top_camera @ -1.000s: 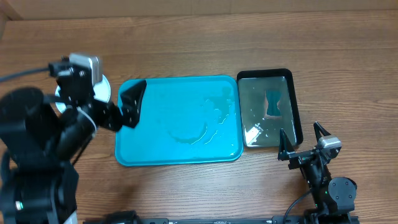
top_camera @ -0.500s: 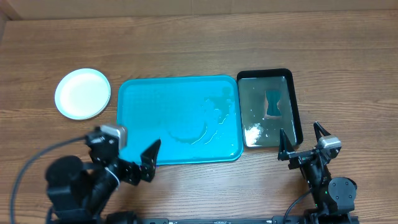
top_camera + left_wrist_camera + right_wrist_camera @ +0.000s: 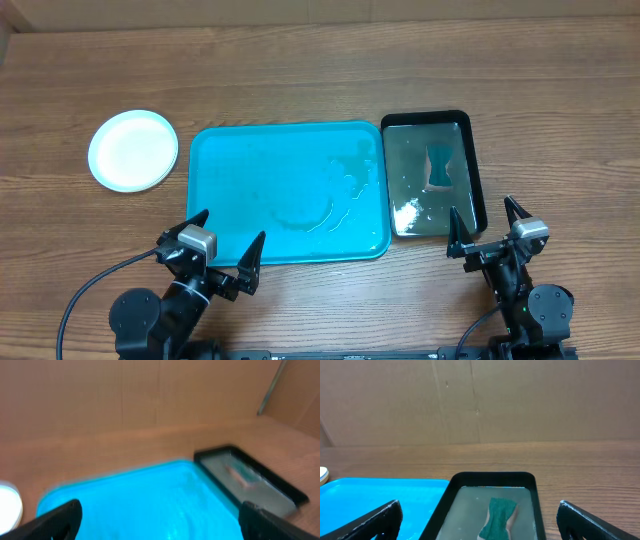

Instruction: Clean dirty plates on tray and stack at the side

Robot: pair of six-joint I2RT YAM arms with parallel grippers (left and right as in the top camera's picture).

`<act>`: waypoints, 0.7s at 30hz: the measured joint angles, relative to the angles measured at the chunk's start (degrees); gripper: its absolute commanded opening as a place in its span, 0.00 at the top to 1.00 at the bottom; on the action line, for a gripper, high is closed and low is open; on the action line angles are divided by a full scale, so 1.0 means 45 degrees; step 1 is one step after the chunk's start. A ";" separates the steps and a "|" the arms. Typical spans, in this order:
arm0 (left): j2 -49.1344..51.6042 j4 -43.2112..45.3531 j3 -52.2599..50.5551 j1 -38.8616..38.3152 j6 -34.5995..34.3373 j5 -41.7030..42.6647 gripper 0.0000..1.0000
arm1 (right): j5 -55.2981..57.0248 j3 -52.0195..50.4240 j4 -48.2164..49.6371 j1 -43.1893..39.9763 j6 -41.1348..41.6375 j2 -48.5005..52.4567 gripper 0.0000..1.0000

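The plates (image 3: 133, 150) sit on the bare table off the far-left corner of the tray (image 3: 288, 192), near it but not touching. A white one shows on top, and a sliver of rim peeks out below it, though we cannot tell how many lie beneath. The turquoise tray holds no plates, only a wet film and curved streaks toward its right half, so we judge the job as good as done. To its right, just beside it, the black tray (image 3: 433, 175) holds water with a green sponge (image 3: 439, 166) lying in it. Both claws are released and hold nothing: the left gripper (image 3: 233, 226) is spread wide over the tray's near edge, the right gripper (image 3: 480, 208) likewise at the near right corner of the black tray. What worries us from here is a careless move. A finger catching either rim would slosh water onto the wood, and the stack, if it sits off-centre, could slide at the slightest nudge.
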 measured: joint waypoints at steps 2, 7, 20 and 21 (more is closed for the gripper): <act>-0.0369 0.1360 -0.0520 0.0000 -0.0131 0.0073 0.00 | 0.0000 0.0000 0.0000 0.0000 -0.0005 0.0000 0.00; -0.1384 0.5158 -0.1904 0.0000 -0.0719 0.0151 0.00 | -0.0005 0.0000 0.0000 0.0000 0.0000 0.0000 0.00; -0.2030 1.2643 -0.4920 0.0000 -0.1273 -0.0306 0.00 | 0.0005 0.0000 -0.0005 0.0000 0.0000 0.0000 0.00; -0.2030 1.2798 -0.5124 0.0000 -0.1282 -0.0471 0.00 | -0.0005 0.0000 0.0000 0.0000 0.0000 0.0000 0.00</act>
